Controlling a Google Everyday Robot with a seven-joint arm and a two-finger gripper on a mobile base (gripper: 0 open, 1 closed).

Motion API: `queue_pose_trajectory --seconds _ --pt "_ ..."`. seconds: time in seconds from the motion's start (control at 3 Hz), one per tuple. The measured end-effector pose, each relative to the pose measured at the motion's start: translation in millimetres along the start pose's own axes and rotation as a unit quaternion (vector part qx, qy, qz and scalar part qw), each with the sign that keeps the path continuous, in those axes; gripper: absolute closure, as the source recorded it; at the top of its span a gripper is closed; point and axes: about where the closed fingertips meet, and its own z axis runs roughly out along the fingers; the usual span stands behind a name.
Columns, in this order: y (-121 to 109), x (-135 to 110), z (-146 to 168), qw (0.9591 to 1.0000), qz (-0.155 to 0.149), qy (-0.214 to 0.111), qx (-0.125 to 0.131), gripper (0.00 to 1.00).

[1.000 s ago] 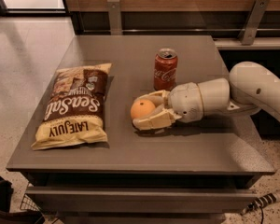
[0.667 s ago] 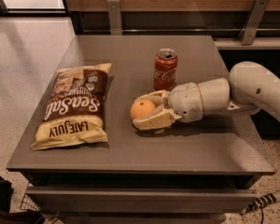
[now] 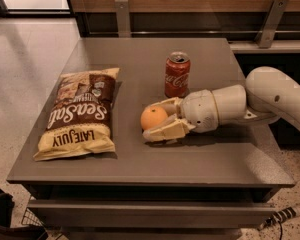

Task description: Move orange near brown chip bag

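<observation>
The orange (image 3: 153, 117) sits on the grey table (image 3: 155, 169), right of the middle. My gripper (image 3: 150, 122) reaches in from the right, with one cream finger (image 3: 166, 131) in front of the orange and the other behind it. The fingers are open around the orange. The brown chip bag (image 3: 82, 113) lies flat on the left side of the table, about a hand's width left of the orange.
A red soda can (image 3: 177, 75) stands upright just behind the gripper. My white arm (image 3: 275, 96) stretches off the table's right edge. A wooden wall with metal brackets (image 3: 122, 17) runs behind the table. Tiled floor lies to the left.
</observation>
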Motion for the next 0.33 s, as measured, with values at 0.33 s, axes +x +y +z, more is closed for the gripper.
queue_pose_trajectory --seconds 0.33 --pt "0.7 -0.6 1.8 1.0 -0.001 0.0 -0.002 0.0"
